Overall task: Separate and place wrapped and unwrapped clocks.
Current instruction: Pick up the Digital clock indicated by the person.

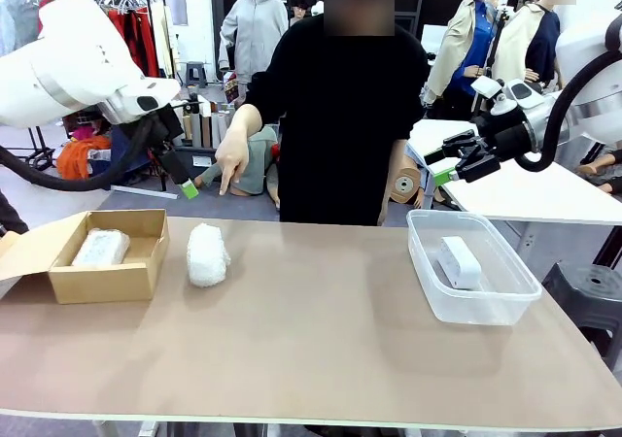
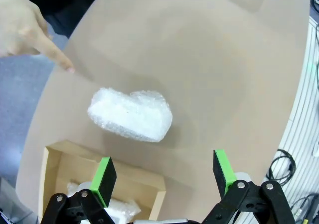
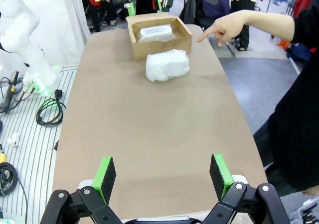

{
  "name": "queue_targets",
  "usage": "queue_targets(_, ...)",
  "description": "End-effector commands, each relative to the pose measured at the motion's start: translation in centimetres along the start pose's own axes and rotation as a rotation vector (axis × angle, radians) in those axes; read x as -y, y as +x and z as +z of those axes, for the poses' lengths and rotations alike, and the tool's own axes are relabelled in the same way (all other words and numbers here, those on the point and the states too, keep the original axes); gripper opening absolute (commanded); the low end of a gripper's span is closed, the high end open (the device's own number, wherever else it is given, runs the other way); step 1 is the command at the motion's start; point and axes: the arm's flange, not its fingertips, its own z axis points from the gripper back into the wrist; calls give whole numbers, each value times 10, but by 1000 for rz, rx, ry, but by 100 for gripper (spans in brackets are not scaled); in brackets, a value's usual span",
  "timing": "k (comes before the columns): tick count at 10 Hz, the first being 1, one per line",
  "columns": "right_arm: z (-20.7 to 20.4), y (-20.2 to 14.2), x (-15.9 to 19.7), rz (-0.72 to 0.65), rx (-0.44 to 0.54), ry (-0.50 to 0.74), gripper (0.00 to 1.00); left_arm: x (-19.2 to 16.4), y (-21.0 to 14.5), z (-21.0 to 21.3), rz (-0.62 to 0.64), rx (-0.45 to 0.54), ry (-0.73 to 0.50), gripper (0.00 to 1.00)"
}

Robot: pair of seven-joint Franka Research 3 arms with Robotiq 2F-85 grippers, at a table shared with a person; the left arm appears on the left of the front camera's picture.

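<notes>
Counter (image 1: 321, 340), tan, shared with a person in black standing at the far side. Item one: bundle in white bubble wrap (image 1: 208, 254), lying loose on the counter toward the robot's left, just beside an open cardboard box (image 1: 102, 284) and not touching it. Item two: bundle in clear plastic (image 1: 100, 248), lying inside that box. Item three: bare white clock (image 1: 459, 261), lying in a clear plastic tub (image 1: 473, 306) on the robot's right, well apart from the two bundles. Person's hand (image 1: 231, 155): raised above the far edge, forefinger pointing down toward the bubble-wrap bundle, not touching it. Left tool (image 2: 164, 171): held in the air over the box's corner and the bubble-wrap bundle, green pads spread wide, nothing between them. Right tool (image 3: 163, 173): held above the right end of the counter, likewise spread wide and empty.
</notes>
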Motion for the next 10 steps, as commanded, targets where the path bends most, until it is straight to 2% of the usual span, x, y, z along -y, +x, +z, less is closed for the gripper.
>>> queue_targets(1,1,1,0,3,-1,-1,100,3,-4,10,1,4,6,100)
queue_targets(5,1,1,0,3,-1,-1,100,2,0,9,-2,7,9,100)
queue_targets(8,1,1,0,3,-1,-1,100,8,32,-12,362,-17,6,100)
queue_targets(10,1,1,0,3,-1,-1,100,10,42,-30,567,-83,156,100)
